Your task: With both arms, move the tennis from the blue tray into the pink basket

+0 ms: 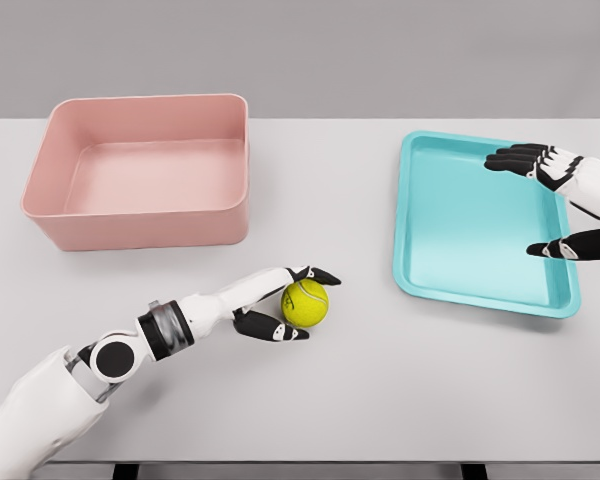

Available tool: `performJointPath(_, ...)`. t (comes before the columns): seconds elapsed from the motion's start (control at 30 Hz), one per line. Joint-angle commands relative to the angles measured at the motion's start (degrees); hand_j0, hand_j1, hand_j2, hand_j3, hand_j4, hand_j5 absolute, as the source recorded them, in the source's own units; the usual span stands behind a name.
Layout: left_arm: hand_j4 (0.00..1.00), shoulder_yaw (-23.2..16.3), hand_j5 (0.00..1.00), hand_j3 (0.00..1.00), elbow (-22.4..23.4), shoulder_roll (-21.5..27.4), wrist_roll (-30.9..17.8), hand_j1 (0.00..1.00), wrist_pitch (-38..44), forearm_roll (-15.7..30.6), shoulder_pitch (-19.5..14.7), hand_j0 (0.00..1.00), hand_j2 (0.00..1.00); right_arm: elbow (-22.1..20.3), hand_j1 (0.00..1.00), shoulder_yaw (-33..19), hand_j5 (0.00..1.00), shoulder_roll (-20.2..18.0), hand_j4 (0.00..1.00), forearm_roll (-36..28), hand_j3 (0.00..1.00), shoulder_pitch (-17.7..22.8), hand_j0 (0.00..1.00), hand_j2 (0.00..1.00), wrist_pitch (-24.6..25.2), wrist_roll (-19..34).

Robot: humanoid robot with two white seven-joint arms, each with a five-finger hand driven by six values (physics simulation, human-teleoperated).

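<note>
The yellow-green felt tennis ball (305, 303) is out of the turquoise plastic tray (420, 215), pinched by the left robot hand (285, 302) above the white tabletop (380, 380), not yet in the pink rectangular basket (140, 225); the right robot hand (550, 205) hangs spread, empty, over the tray.

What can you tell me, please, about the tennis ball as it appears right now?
The tennis ball is yellow-green with a fuzzy look and a pale curved seam. It sits low over the white table, between the pink basket and the blue tray, inside neither. The left robot hand cups it: black-tipped fingers curve over its top, the thumb lies along its lower left. Whether it rests on the table or is lifted slightly cannot be told.
</note>
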Motion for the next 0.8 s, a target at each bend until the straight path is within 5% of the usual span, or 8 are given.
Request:
performJointPath(0.0, 0.71, -0.01, 0.71, 0.71, -0.04, 0.02, 0.02, 0.71, -0.02, 0.25, 0.00, 0.71, 0.71, -0.02, 1.00, -0.02, 1.00, -0.10, 1.00, -0.47, 1.00, 0.00, 1.00, 1.00, 0.18, -0.03)
performJointPath(0.1, 0.60, -0.01, 0.60, 0.60, -0.04, 0.02, 0.02, 0.60, -0.02, 0.25, 0.09, 0.60, 0.60, -0.02, 1.00, -0.02, 1.00, -0.10, 1.00, -0.47, 1.00, 0.00, 1.00, 1.00, 0.18, -0.03)
performJointPath(0.3, 0.53, 0.07, 0.53, 0.53, -0.04, 0.11, -0.07, 0.53, 0.07, 0.34, 0.26, 0.53, 0.53, -0.02, 1.00, -0.11, 1.00, -0.10, 1.00, -0.55, 1.00, 0.00, 1.00, 1.00, 0.18, -0.03)
performJointPath(0.77, 0.51, 1.04, 0.51, 0.51, -5.58, 0.99, -0.16, 0.51, 0.07, 1.13, -0.09, 0.51, 0.51, -0.02, 1.00, -0.11, 1.00, -0.54, 1.00, -0.99, 1.00, 0.00, 1.00, 1.00, 0.18, -0.03)
